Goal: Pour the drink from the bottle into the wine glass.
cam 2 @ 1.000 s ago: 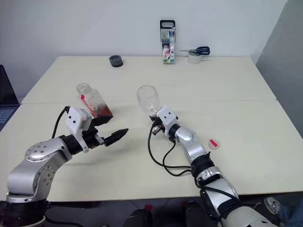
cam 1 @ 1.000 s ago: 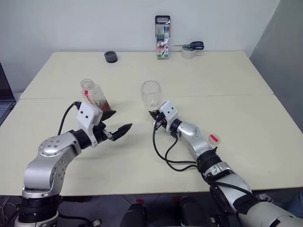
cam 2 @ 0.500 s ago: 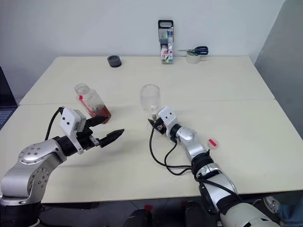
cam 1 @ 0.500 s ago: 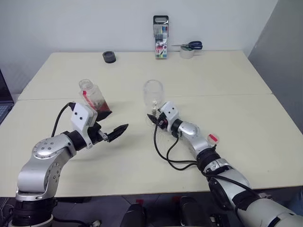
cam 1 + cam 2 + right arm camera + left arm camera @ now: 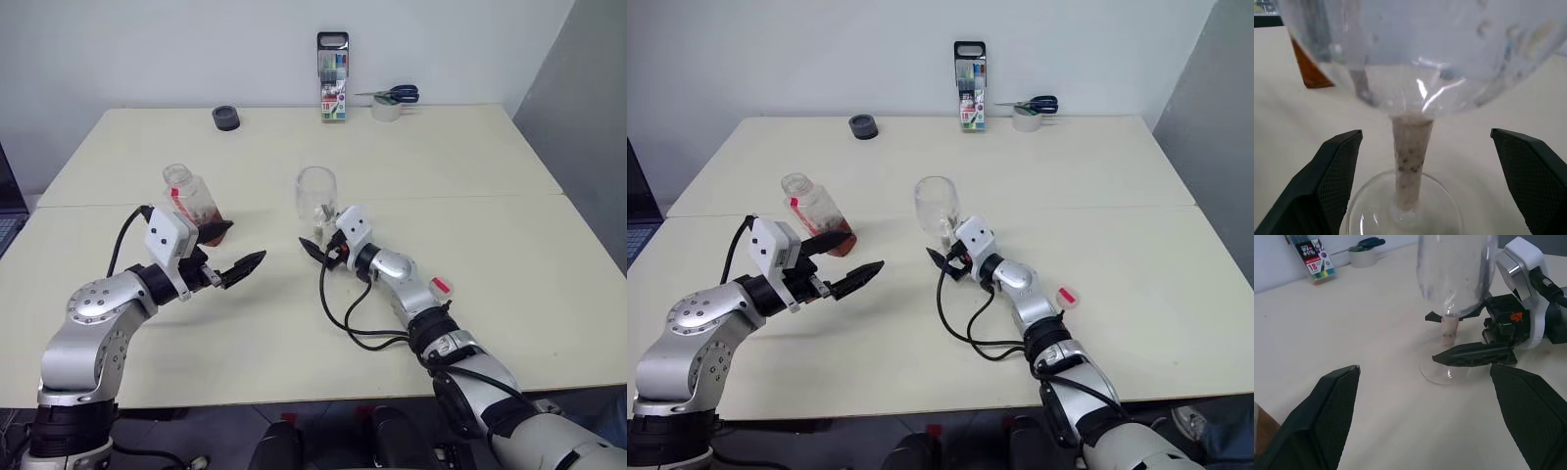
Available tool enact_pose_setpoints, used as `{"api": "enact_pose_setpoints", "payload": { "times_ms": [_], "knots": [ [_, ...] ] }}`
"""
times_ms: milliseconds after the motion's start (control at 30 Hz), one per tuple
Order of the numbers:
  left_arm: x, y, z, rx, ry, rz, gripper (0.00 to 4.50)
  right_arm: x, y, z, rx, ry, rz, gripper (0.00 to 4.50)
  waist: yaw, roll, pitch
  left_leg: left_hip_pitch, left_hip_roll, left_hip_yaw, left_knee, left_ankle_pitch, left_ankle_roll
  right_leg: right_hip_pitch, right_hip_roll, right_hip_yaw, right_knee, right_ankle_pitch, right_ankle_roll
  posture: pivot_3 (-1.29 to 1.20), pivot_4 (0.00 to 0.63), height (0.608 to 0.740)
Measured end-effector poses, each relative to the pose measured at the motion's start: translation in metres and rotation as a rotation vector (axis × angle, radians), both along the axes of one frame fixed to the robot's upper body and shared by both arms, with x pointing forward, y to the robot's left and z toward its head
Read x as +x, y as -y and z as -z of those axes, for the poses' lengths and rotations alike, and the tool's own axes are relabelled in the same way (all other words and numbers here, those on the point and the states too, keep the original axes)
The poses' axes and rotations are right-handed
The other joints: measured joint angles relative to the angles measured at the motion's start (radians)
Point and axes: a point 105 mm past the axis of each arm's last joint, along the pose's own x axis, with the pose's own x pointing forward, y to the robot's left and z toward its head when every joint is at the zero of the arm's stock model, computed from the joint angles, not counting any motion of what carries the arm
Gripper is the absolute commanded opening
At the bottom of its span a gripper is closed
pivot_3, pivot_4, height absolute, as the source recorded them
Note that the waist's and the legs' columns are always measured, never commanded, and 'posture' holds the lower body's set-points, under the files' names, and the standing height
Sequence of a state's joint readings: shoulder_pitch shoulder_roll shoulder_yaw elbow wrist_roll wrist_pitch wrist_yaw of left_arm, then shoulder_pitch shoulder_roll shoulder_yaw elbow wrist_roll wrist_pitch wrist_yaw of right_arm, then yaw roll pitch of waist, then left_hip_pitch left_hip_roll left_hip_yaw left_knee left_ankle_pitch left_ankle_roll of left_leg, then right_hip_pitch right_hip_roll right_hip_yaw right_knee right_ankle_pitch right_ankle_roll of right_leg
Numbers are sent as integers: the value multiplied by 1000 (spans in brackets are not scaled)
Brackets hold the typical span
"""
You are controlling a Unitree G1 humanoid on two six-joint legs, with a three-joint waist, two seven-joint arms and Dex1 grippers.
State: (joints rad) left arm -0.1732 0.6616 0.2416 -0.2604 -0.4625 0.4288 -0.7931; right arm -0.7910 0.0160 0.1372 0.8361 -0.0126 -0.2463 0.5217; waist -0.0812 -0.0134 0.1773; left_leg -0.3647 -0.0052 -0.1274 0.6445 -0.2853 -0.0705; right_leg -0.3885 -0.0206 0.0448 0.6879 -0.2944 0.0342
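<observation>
Right gripper (image 5: pixel 942 257) has released the wine glass (image 5: pixel 937 209); both grippers' jaws gape wide. Risk: left gripper (image 5: pixel 850 260), bottle (image 5: pixel 815 215) at 11 o'clock, toppling it uncapped.

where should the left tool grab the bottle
Grip the bottle around its squarish body, below the neck, coming level from the robot's side. It stands upright on the table, so keep the open left tool level.
</observation>
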Motion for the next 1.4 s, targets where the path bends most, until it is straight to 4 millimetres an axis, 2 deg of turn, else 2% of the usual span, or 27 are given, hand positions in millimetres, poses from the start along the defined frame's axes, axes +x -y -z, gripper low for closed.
{"api": "enact_pose_setpoints", "payload": {
  "times_ms": [100,267,567,767,900,1033,1200,1300,1400],
  "knots": [
    [1,1,-2,-7,9,2,4500,-1,4,-4,8,11,6,4475,0,0,0,0,0,0,0,0,0,0,0,0,0,0,0,0,150,740],
    [5,0,-3,-29,22,3,4500,-3,20,4,-17,-14,36,4475,1,0,0,0,0,0,0,0,0,0,0,0,0,0,0,0,150,740],
    [5,3,-3,-70,71,5,4500,-8,37,3,-57,4,64,4475,1,0,0,0,0,0,0,0,0,0,0,0,-1,0,0,0,150,740],
    [2,0,14,-47,59,-30,4500,-18,62,10,-144,8,76,4475,5,0,0,-1,0,0,0,0,0,0,0,0,-3,0,0,0,150,740],
    [1,2,34,-54,20,-67,4500,-35,79,17,-217,-15,56,4475,16,0,0,-1,0,0,-1,0,0,1,-1,0,-5,0,0,0,150,740],
    [3,-15,59,-29,-28,-190,4500,-59,96,21,-262,-50,36,4475,23,0,1,-2,0,-1,-1,0,0,1,0,-1,-6,0,0,0,150,740],
    [10,-41,76,13,-41,-345,4500,-93,90,-7,-183,-15,-57,4475,28,0,1,-2,1,-2,-1,0,0,2,0,-2,-6,0,1,0,150,740],
    [19,-54,76,0,-25,-422,4500,-112,84,-27,-154,25,-126,4475,35,0,1,-2,0,-2,-1,0,0,2,-1,-3,-7,0,1,0,150,740],
    [27,-55,69,-8,-1,-425,4500,-123,78,-38,-117,15,-186,4475,39,-1,1,-2,0,-3,-1,0,0,2,-1,-3,-7,0,1,0,150,740]
  ]
}}
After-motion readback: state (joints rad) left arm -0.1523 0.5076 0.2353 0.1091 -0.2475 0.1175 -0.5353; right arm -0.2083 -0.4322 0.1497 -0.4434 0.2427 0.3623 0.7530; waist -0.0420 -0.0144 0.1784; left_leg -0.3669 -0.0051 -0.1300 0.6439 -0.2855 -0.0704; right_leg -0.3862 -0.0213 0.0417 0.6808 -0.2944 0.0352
